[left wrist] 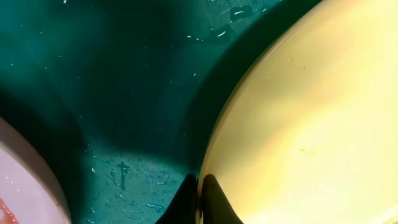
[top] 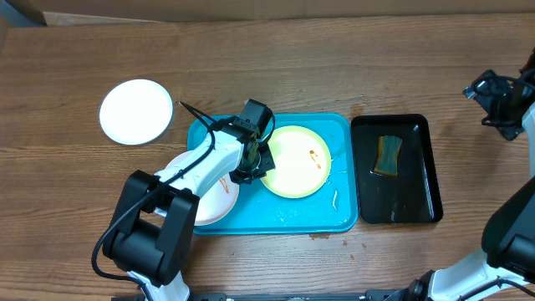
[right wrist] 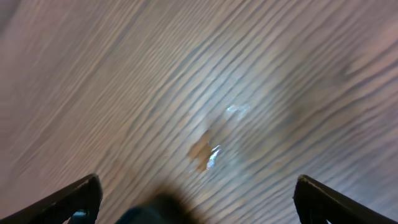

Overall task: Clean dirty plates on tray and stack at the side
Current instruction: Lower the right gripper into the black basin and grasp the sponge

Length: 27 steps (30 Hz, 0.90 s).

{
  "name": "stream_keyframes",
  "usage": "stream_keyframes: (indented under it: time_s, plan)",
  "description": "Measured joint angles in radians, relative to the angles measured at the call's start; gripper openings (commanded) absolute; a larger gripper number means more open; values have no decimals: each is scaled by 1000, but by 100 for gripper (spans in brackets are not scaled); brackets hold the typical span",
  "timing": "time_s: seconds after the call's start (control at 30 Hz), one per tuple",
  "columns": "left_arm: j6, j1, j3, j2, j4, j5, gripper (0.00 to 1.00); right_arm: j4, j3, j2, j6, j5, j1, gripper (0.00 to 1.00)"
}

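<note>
A pale yellow-green plate [top: 297,160] with a small orange smear lies on the turquoise tray [top: 338,213]. My left gripper [top: 256,159] is shut on this plate's left rim; in the left wrist view the two fingers [left wrist: 200,196] pinch the rim of the plate [left wrist: 311,124] over the wet tray floor [left wrist: 124,93]. A white plate with orange smears [top: 216,196] lies at the tray's left, partly under the left arm, its edge in the wrist view [left wrist: 25,180]. Another white plate [top: 136,110] sits on the table, left of the tray. My right gripper [top: 500,107] is open and empty at the far right, over bare wood [right wrist: 199,112].
A narrow black tray [top: 418,196] with a yellow-green sponge [top: 389,155] stands right of the turquoise tray. A small wet brown spot [right wrist: 202,151] marks the wood under the right gripper. A small stain lies on the table by the turquoise tray's front edge [top: 316,236].
</note>
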Motion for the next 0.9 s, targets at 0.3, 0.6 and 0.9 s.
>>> stream_keyframes:
  time_s: [0.3, 0.6, 0.9]
  plan:
    - [9, 0, 0, 0, -3, 0, 4, -156, 1, 0, -81, -203, 56, 100]
    - [27, 0, 1, 0, 1, 0, 4, -392, 0, 0, -141, -117, 282, 100]
    - [31, 0, 1, 0, 2, 0, 4, -443, -12, 0, -118, 71, 407, 96]
